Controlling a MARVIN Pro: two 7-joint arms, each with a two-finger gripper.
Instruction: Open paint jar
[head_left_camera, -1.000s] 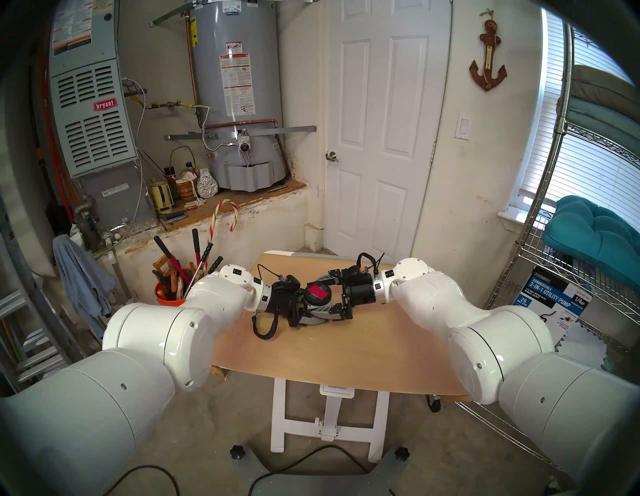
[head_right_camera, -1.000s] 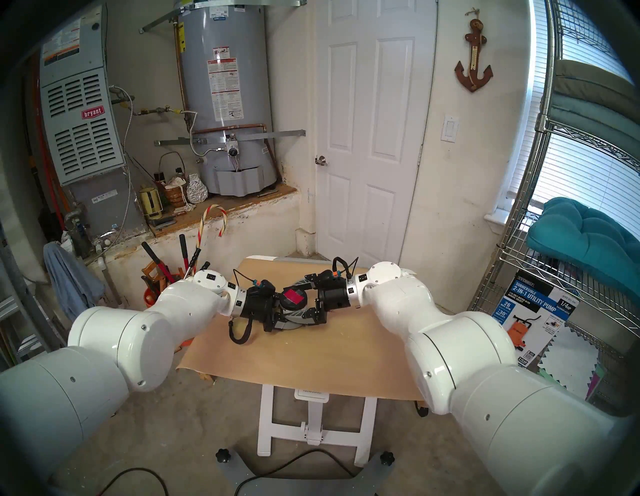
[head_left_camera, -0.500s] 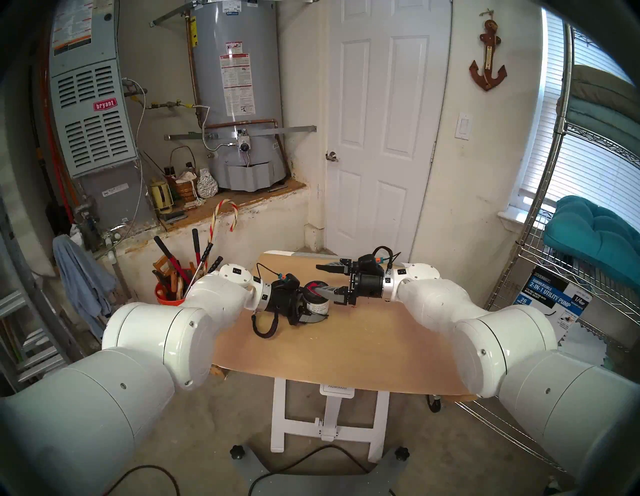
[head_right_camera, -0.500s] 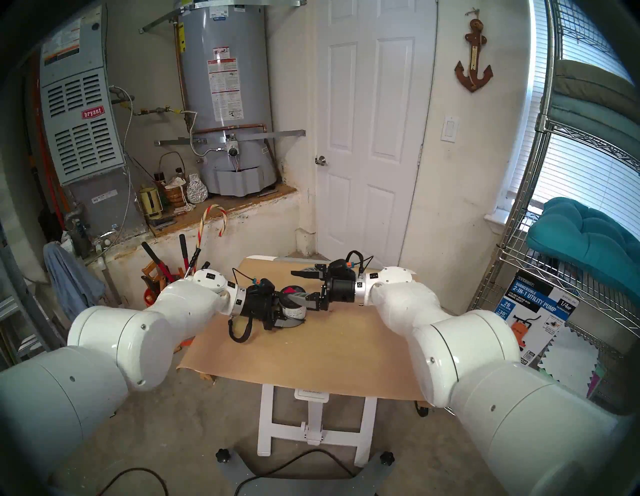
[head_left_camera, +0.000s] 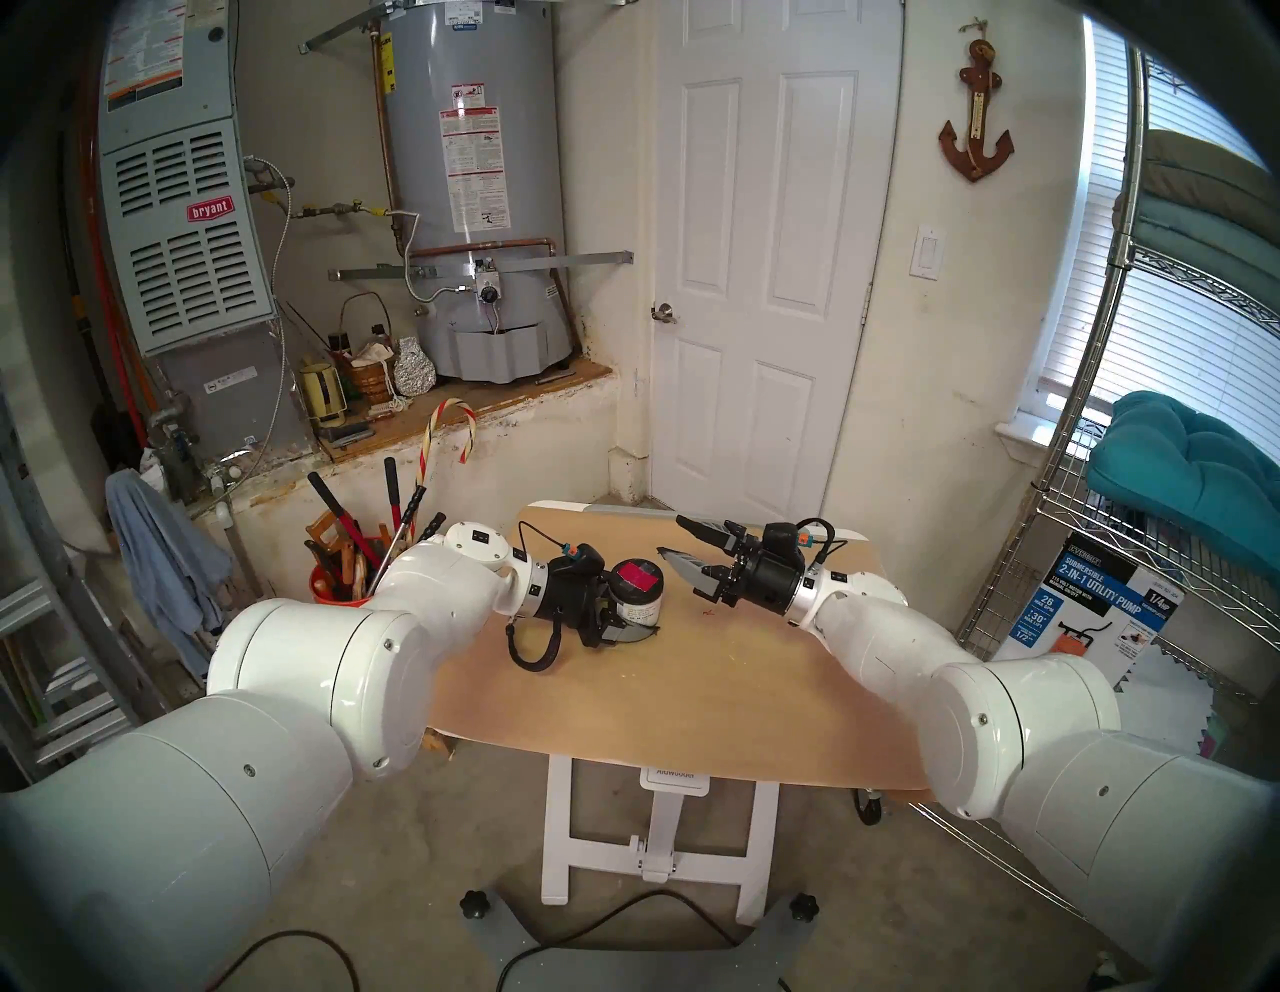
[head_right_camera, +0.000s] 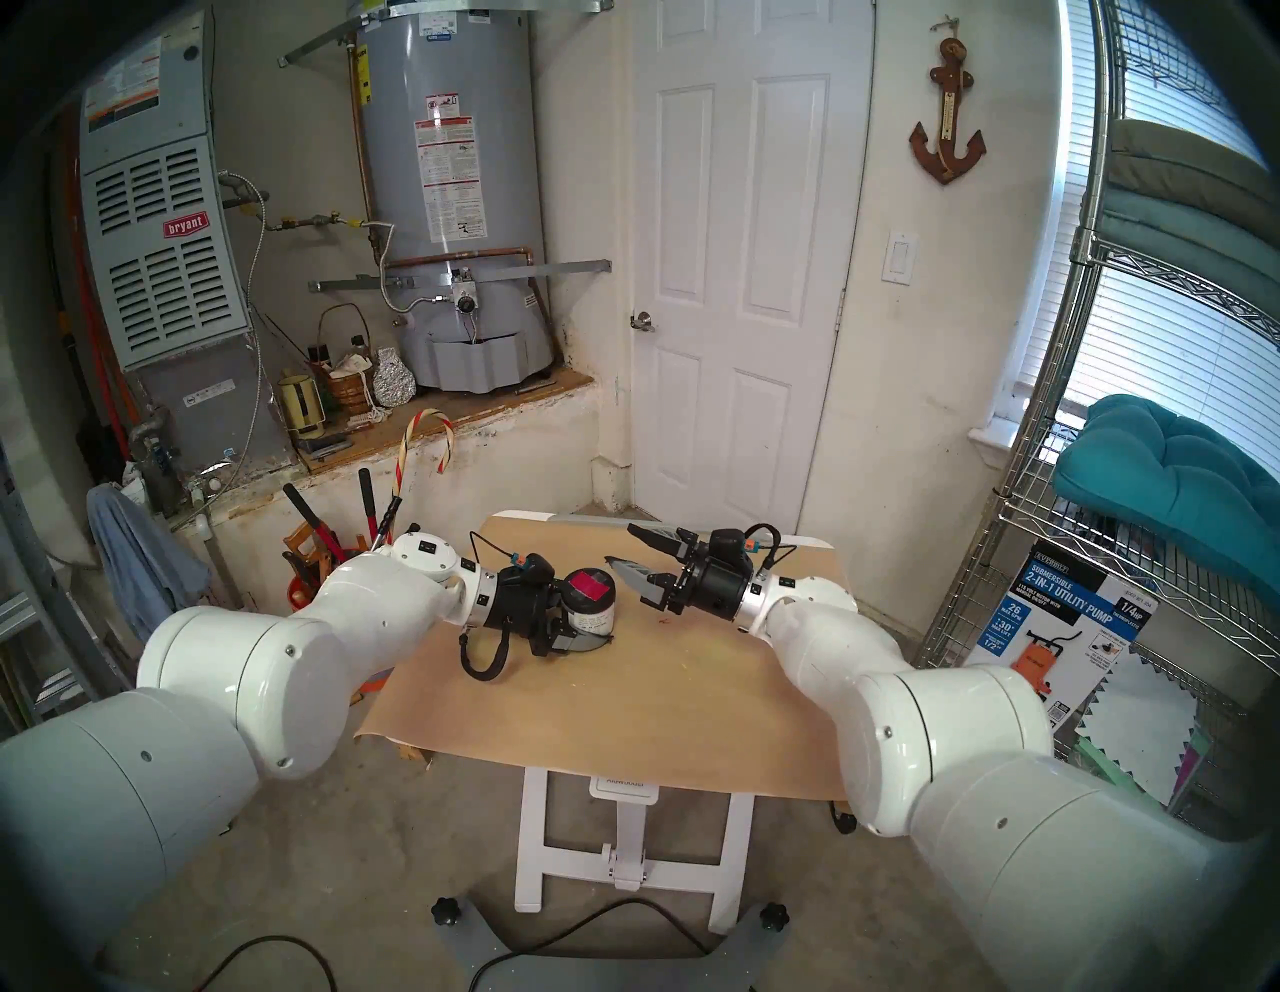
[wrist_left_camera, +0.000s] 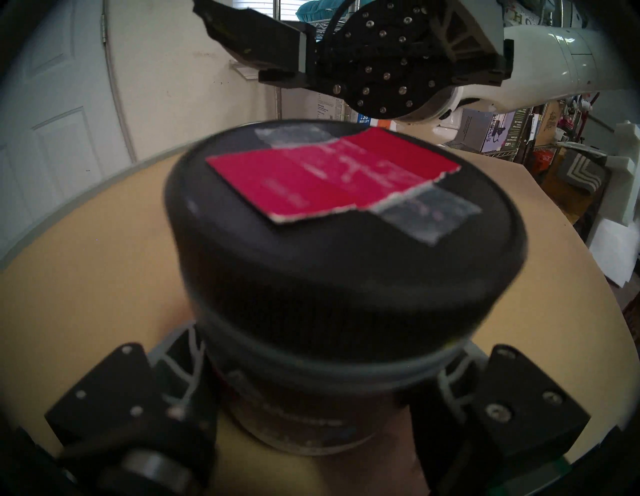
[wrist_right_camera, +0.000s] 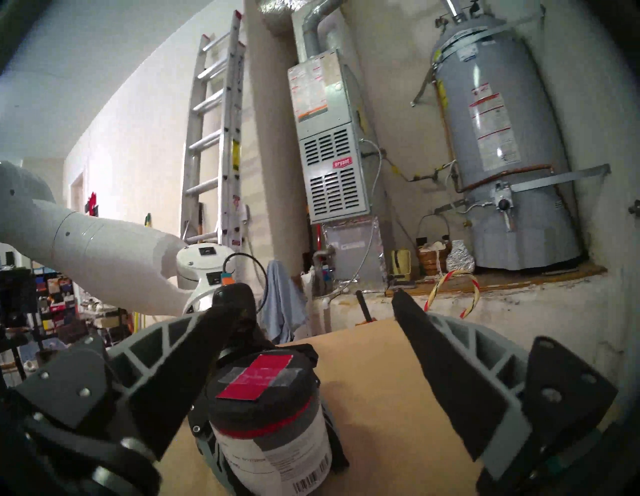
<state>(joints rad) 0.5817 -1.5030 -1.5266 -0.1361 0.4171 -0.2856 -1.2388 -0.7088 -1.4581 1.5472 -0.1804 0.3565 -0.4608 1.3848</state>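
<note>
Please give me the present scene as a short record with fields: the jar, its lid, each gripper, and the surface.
jar: paint jar, upright on the table, white-grey printed label
lid: black lid on the jar, red-pink patch taped on top
left gripper: left gripper shut on the jar body, below the lid
right gripper: right gripper open, empty, apart from the jar on its right side
surface: table with tan top
task state: jar not opened

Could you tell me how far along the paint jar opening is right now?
Done: the left end effector grips the paint jar upright on the table. In hand: the right end effector is open beside it, touching nothing. Left: the black lid is on and needs unscrewing.
</note>
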